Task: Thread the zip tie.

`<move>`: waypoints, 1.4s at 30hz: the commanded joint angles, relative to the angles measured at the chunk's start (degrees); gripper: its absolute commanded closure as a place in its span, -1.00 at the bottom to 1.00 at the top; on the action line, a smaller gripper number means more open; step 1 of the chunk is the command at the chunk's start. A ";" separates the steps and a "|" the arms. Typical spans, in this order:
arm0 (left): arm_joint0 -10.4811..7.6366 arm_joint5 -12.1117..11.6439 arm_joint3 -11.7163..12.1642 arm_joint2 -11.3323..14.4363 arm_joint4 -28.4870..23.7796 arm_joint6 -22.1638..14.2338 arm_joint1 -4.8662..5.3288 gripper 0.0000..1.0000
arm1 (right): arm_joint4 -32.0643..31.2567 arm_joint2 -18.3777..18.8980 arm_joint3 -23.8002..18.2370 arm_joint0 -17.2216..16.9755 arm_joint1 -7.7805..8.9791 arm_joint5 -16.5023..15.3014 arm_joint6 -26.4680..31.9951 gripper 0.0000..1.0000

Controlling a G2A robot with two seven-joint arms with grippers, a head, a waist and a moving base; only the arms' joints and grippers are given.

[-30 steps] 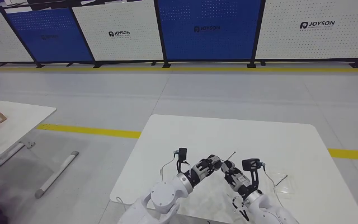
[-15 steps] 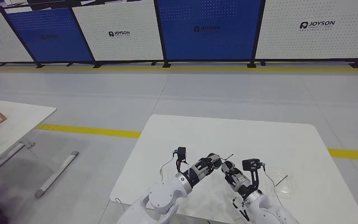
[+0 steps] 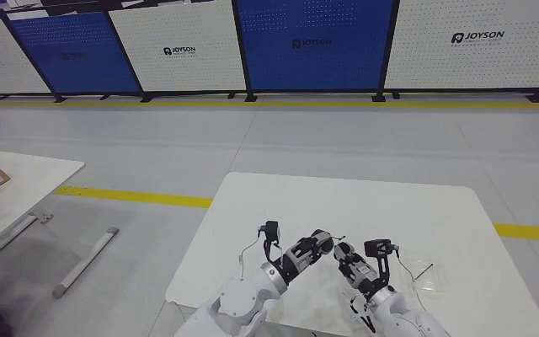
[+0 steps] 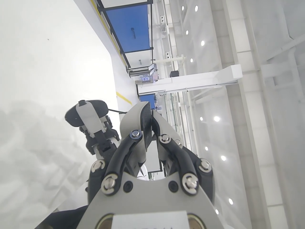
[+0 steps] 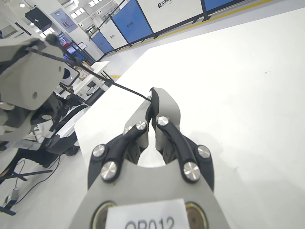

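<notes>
A thin black zip tie (image 5: 114,85) stretches between my two grippers, which are held close together above the front of the white table (image 3: 354,198). My right gripper (image 5: 151,101) is shut on one end of the strap. The strap runs from there to my left gripper (image 5: 28,55), and its black head (image 5: 51,38) sticks out past that gripper's grey fingers. In the left wrist view my left gripper (image 4: 151,116) has its pads pressed together, and the strap is hidden there. From above, the left gripper (image 3: 319,241) and the right gripper (image 3: 340,251) nearly touch.
A clear plastic bag (image 3: 428,282) with another black zip tie (image 3: 424,271) lies on the table to the right of the arms. A second white table (image 3: 34,177) stands far to the left. The floor drops away past the table's near edge.
The strap's free tail, which stuck out up and to the right of the grippers, now shows shorter and lower. The left arm has shifted slightly.
</notes>
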 commanded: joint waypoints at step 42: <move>-0.62 0.37 8.78 -3.78 -7.09 9.57 -0.40 1.00 | 21.37 14.32 -11.83 -13.92 2.71 -7.78 -17.11 -1.00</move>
